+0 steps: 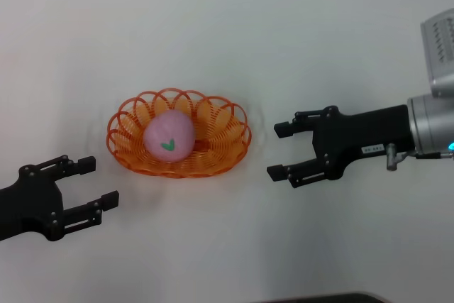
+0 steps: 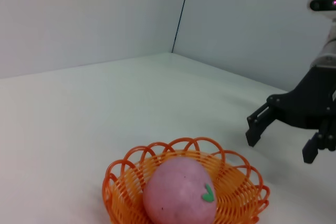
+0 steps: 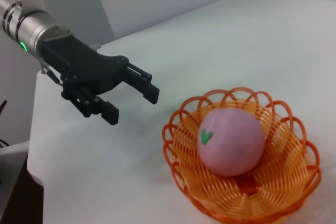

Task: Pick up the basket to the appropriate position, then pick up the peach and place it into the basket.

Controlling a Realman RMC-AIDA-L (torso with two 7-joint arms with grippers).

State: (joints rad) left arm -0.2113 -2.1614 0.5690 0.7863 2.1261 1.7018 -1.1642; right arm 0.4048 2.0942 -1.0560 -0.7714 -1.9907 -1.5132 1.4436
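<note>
The orange wire basket stands on the white table at the middle. The pink peach with its green leaf mark lies inside it, toward the left side. Both also show in the left wrist view, basket and peach, and in the right wrist view, basket and peach. My left gripper is open and empty, just left of the basket and a little nearer to me. My right gripper is open and empty, a short gap right of the basket.
The white table spreads bare all around the basket. Grey walls meet in a corner behind it. A dark edge shows at the table's near side.
</note>
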